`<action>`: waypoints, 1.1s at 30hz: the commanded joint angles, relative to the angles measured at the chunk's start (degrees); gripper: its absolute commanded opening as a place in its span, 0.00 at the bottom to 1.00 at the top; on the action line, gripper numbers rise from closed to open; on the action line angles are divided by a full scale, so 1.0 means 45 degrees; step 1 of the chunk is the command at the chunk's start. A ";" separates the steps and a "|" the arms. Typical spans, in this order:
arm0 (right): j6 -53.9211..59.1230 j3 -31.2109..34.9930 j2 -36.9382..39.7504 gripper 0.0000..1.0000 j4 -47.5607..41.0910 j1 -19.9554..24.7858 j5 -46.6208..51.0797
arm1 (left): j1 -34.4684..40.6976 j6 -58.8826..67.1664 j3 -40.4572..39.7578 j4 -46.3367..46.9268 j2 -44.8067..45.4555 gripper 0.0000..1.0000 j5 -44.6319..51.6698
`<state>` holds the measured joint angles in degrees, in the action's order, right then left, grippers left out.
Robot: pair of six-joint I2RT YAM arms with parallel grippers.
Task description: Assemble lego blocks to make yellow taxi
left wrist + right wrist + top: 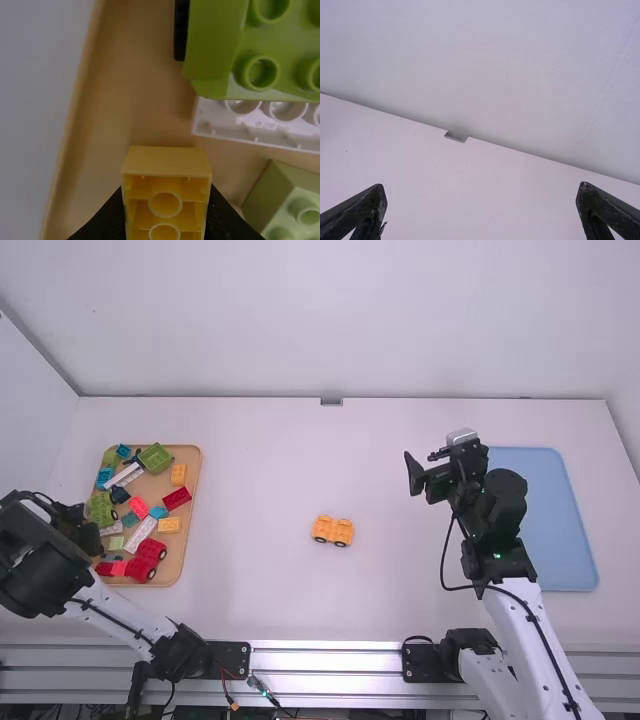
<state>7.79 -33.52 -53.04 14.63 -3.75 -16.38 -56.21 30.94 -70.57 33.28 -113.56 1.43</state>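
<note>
Over the left edge of the wooden tray, my left gripper hangs low among the blocks. In the left wrist view the left gripper is shut on a yellow block, whose hollow underside with tubes faces the camera. A yellow-orange wheeled piece stands on the table's middle. Two other yellow blocks, an upper one and a lower one, lie in the tray. My right gripper is above the table on the right; in the right wrist view the right gripper is open with nothing between its fingers.
The tray at the left holds several green, red, white and blue blocks. In the left wrist view a green block, a white one and a pale green one lie near the held block. A blue mat lies at the right.
</note>
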 commanded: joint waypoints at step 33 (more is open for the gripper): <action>-0.1957 -0.0466 -0.3925 0.99 0.4313 -0.0010 -0.5309 | 1.0477 0.0243 0.0641 -0.0996 0.6475 0.02 0.7436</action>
<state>-1.28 -33.58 -69.54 32.75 -3.75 -30.00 -11.42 29.65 -68.23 29.19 -85.47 26.17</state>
